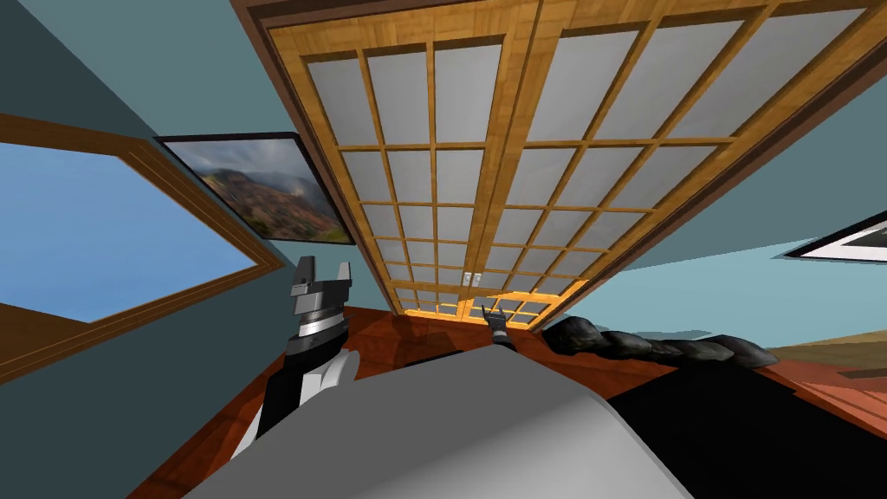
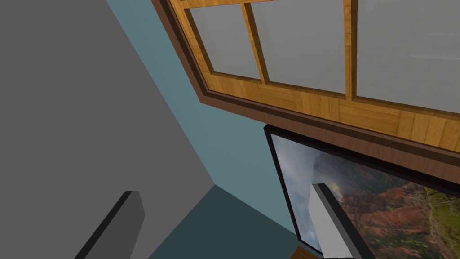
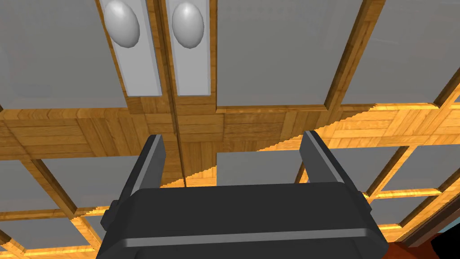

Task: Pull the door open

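Left claw [image 1: 323,273] first: held up well left of the door [image 1: 485,173], fingers apart, gripping nothing; it looks idle. Then the door itself, two wooden leaves of grey panes, shut and meeting at a seam down the middle. Two pale oval knobs on white plates sit either side of that seam: the left knob [image 3: 122,24] on the left leaf, the right knob [image 3: 187,24] on the right leaf. Further right is the right claw [image 3: 232,150], the working one; its fingers stand wide apart and hold nothing, pointed square at a wood crossbar of the door; close to it, though whether touching I cannot tell. The seam runs between its fingers, nearer one than the other; both knobs lie beyond the fingertips — higher up the door and a little to the left, by the head view.

I judge this the reach, the grasp not yet made; no gap shows at the seam. The next move calls for raising the right claw and nudging it left until one knob — likely the right knob, as the nearer — sits between the fingers; then closing on it; then drawing back along the leaf's arc.
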### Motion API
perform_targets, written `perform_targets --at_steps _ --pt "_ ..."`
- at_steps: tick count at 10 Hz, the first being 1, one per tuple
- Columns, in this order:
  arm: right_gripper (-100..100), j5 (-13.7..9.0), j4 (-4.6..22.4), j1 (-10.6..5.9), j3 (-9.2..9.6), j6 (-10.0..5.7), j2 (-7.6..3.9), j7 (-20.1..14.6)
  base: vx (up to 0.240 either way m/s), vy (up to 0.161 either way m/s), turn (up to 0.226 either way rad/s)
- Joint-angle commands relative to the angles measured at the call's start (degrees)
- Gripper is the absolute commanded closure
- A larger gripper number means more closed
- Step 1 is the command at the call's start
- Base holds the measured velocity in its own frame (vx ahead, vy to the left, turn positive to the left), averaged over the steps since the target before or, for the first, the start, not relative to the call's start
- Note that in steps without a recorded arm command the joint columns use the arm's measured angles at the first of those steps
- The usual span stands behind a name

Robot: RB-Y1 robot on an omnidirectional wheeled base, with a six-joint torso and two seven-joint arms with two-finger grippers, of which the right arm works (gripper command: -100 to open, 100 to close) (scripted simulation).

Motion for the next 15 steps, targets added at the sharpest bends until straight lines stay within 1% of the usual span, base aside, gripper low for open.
perform_targets --at_steps 1,2,3,5,6,9,10,11,12,13,14,15 --pt "-100 -0.34 -0.02 1.65 -0.48 0.31 -0.4 0.18 -0.191 -0.003 -0.065" --pt "-100 -0.58 0.7 2.49 -0.82 0.28 -0.71 0.03 -0.208 0.009 -0.086" --pt "-100 -0.58 0.7 2.49 -0.82 0.28 -0.71 0.03 -0.126 0.011 -0.035" --pt "-100 -1.23 2.63 4.56 -1.78 0.18 -1.59 -0.39 -0.145 0.003 -0.08" --pt "-100 -1.33 2.92 4.86 -1.93 0.17 -1.73 -0.46 -0.134 -0.004 -0.045" --pt "-100 -2.32 5.81 7.55 -3.47 -0.01 -3.1 -1.19 -0.147 -0.01 -0.073" --pt "-100 -2.32 5.81 7.55 -3.47 -0.01 -3.1 -1.19 -0.096 0.0 -0.022" --pt "-100 -2.78 7.15 8.58 -4.2 -0.11 -3.75 -1.57 -0.075 0.002 -0.033" --pt "-100 -3.03 7.87 9.04 -4.6 -0.16 -4.1 -1.81 -0.083 -0.004 -0.05" --pt "-100 -3.03 7.87 9.04 -4.6 -0.16 -4.1 -1.81 -0.045 -0.002 -0.009" --pt "-100 -3.5 9.31 9.57 -5.43 -0.31 -4.81 -2.38 0.005 -0.008 0.028" --pt "-100 -3.5 9.31 9.57 -5.43 -0.31 -4.81 -2.38 0.022 -0.011 0.006"
